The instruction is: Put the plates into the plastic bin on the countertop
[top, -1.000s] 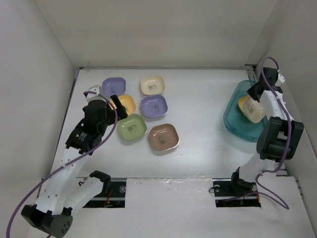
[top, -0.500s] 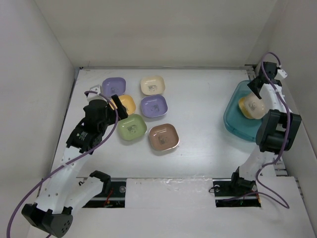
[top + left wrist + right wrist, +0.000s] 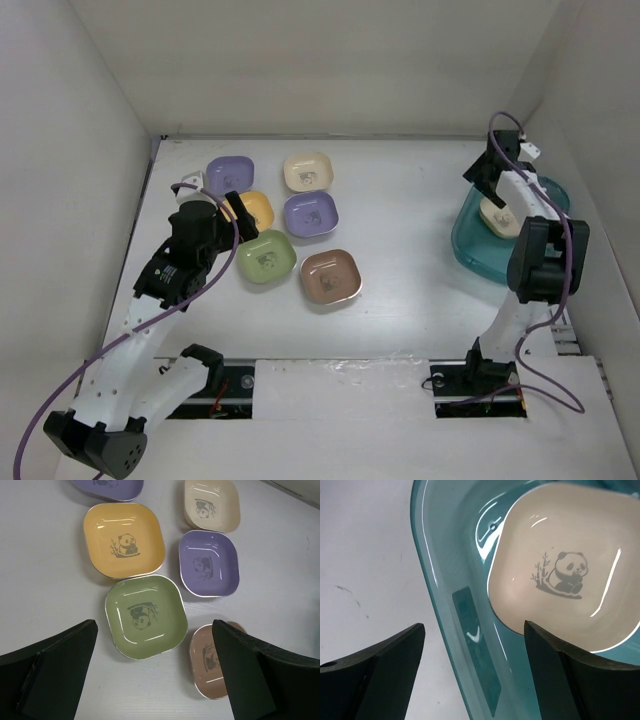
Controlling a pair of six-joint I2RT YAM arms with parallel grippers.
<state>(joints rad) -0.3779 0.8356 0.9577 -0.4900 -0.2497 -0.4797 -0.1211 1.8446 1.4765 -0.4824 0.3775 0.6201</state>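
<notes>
Several plates lie on the white countertop (image 3: 410,230) at the left: purple (image 3: 230,174), cream (image 3: 308,172), yellow-orange (image 3: 254,209), a second purple (image 3: 310,214), green (image 3: 265,256) and brown (image 3: 330,276). My left gripper (image 3: 236,208) hovers open above them; below its jaws I see the green plate (image 3: 146,616) and the brown plate (image 3: 207,662). The teal plastic bin (image 3: 480,245) at the right holds a cream plate (image 3: 497,215). My right gripper (image 3: 487,172) hangs open and empty over the bin's left rim (image 3: 450,605), with the cream plate (image 3: 565,565) beside it.
White walls close in the countertop on the left, back and right. The bin sits close to the right wall. A bare stretch of countertop separates the plates from the bin. Both arm bases stand at the near edge.
My right gripper has opened and let go of the cream plate, which now rests in the bin. The gripper has drawn left over the bin's rim. The left arm has not moved.
</notes>
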